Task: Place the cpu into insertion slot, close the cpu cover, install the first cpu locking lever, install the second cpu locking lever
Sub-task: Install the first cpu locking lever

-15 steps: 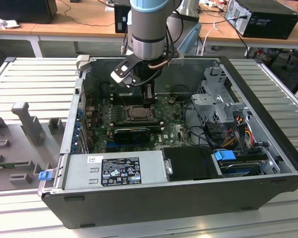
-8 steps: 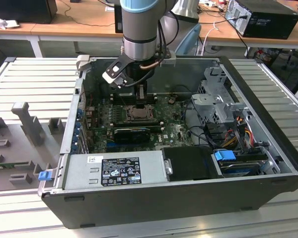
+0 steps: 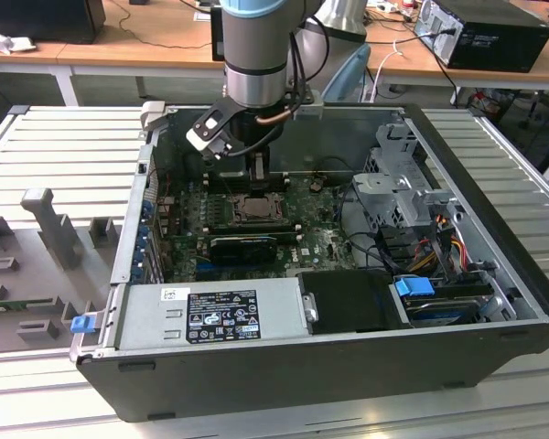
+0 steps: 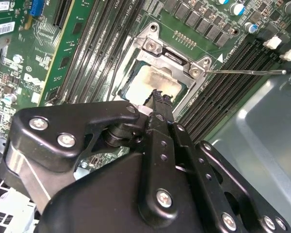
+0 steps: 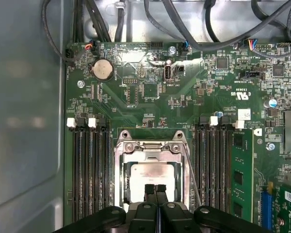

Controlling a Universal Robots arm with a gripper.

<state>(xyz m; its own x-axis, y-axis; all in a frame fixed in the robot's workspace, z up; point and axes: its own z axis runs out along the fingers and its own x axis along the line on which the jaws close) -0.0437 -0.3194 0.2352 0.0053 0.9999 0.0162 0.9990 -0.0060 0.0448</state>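
Cpu [image 5: 153,175] is seated in the insertion slot [image 3: 254,209], pale metal top facing up, inside the square window of the cpu cover [image 5: 150,147]. The cover lies flat over the slot and frames the chip on every visible side. The gripper [image 5: 155,190] stands over the chip's edge with both fingers pressed together and nothing between them. Contact between tips and chip cannot be determined.

First wrist view: looks straight down on the green motherboard [image 5: 136,104]. Black memory slots [image 5: 89,174] flank the cover on both sides. A round coin cell [image 5: 103,69] sits well apart from the slot, near the board's edge. A thin locking lever [image 5: 194,182] runs beside the cover, angling slightly away from it.

Second wrist view: taken at a slant past the gripper body. Here the lever shows as a bare rod reaching out from the cover's corner across the memory slots toward the grey case wall [image 4: 262,126]. Whether it is latched cannot be told.

Exterior view: the arm [image 3: 256,46] reaches down into an open computer case [image 3: 284,366]. A black graphics card [image 3: 242,245] lies just beside the slot. The power supply [image 3: 215,311] sits against the near wall, and the drive cage [image 3: 407,183] is at the exterior view's right. The case rests on a slatted metal table [image 3: 55,146].
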